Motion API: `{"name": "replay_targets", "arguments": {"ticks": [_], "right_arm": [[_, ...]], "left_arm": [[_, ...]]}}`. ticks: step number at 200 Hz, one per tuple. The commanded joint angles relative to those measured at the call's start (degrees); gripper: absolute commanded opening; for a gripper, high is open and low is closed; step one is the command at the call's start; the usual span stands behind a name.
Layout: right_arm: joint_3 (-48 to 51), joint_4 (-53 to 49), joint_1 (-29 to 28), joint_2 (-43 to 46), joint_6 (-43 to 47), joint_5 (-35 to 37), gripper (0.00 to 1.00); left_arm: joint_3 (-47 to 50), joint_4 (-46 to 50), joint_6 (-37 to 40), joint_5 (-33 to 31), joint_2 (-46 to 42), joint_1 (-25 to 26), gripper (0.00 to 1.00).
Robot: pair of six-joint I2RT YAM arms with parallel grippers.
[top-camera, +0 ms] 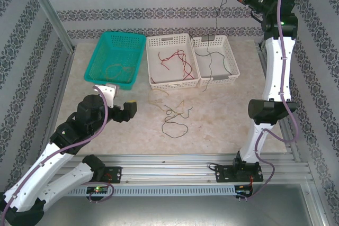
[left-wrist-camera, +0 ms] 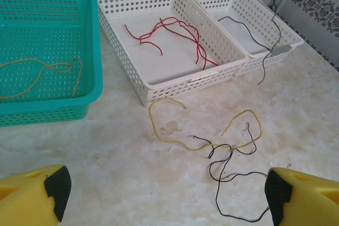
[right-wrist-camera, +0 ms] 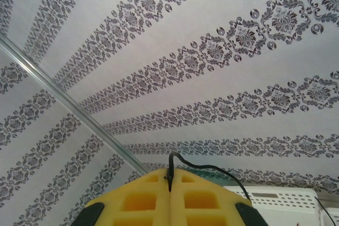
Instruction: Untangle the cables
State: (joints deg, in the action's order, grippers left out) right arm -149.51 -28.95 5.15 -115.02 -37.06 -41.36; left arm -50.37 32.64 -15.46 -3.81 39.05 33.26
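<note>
Two cables, one yellow and one black, lie knotted together as a tangle on the table just ahead of my left gripper, whose jaws stand wide and empty. Closing there, I could pinch both strands and tighten the knot.

Farther off, tan wire sits in the teal basket and red wires in the middle basket. Far right and high, my right gripper is clamped on a black cable dangling into the right basket. Its tail drapes over the near rim and might snag or slide out.

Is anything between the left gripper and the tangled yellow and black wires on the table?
Nothing visible. Only bare marble-patterned tabletop lies between the left gripper and the tangle of thin yellow and black wires.
</note>
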Motion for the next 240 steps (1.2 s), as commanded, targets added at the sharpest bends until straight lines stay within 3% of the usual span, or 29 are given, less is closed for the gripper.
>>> {"name": "replay_targets", "arguments": {"ticks": [1,62,116,211,240], "right_arm": [[-1.89,1.09,0.48,1.14,0.92,1.11,0.00],[-6.97,6.57,-0.08,2.66,-5.40,0.71,0.00],[-8.09,6.86,-0.45,2.37,-5.01,1.26,0.00],[2.28,0.28,-0.05,-0.10,5.57,3.72,0.00],[10.27,2.88,-0.77,2.38,8.46,5.80,0.00]], "left_arm": [[0.19,1.04,1.09,0.65,0.06,-0.65,0.95],[0.24,1.02,1.14,0.91,0.24,-0.67,0.95],[0.10,1.13,1.14,0.98,0.57,-0.60,0.95],[0.10,1.21,1.23,1.61,0.92,-0.63,0.95],[0.10,1.24,1.26,1.71,1.01,-0.65,0.95]]}}
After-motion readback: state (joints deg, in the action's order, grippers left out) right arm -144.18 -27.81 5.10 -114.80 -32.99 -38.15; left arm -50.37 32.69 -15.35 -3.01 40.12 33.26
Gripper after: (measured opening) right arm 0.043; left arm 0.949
